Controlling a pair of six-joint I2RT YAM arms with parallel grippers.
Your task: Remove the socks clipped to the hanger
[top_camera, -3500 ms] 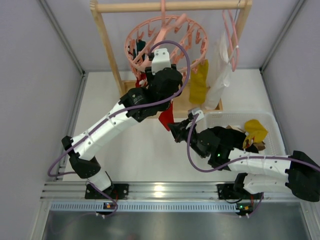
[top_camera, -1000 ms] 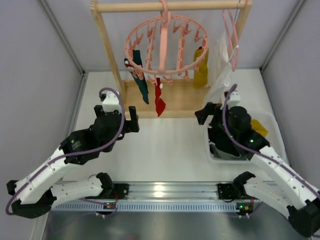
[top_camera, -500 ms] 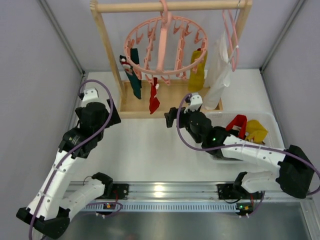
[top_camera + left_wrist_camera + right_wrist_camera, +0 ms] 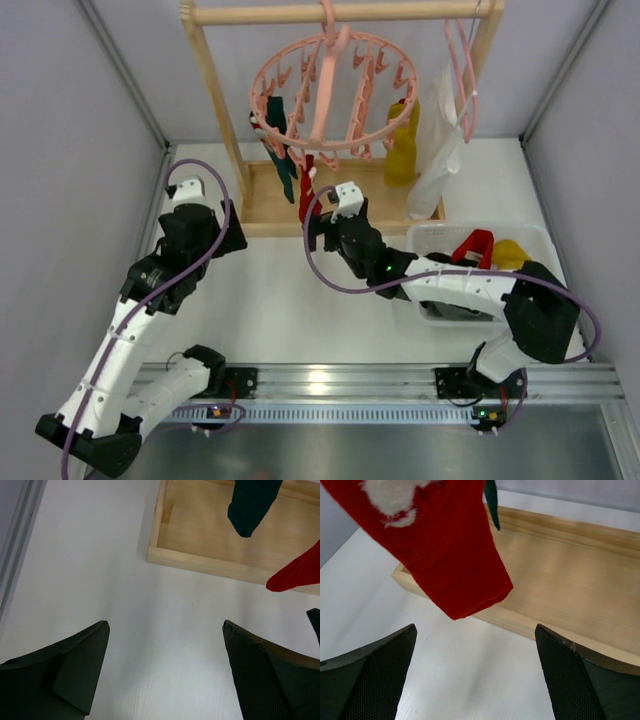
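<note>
Red sock (image 4: 445, 545) hangs clipped under peg hanger (image 4: 330, 90), w/ teal sock (image 4: 281, 165) alongside. Right gripper (image 4: 475, 650) is under hanger, jaws apart; left gripper (image 4: 165, 645) is well left of hanger, jaws also apart. Fabric looks limp and light: prob. pinch mid-body, tug off clip.

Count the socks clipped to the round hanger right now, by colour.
red sock: 1
dark teal sock: 1
yellow sock: 1
Total: 3 in plain view on the hanger. Another could be hidden behind the teal one, which the top view cannot settle.
</note>
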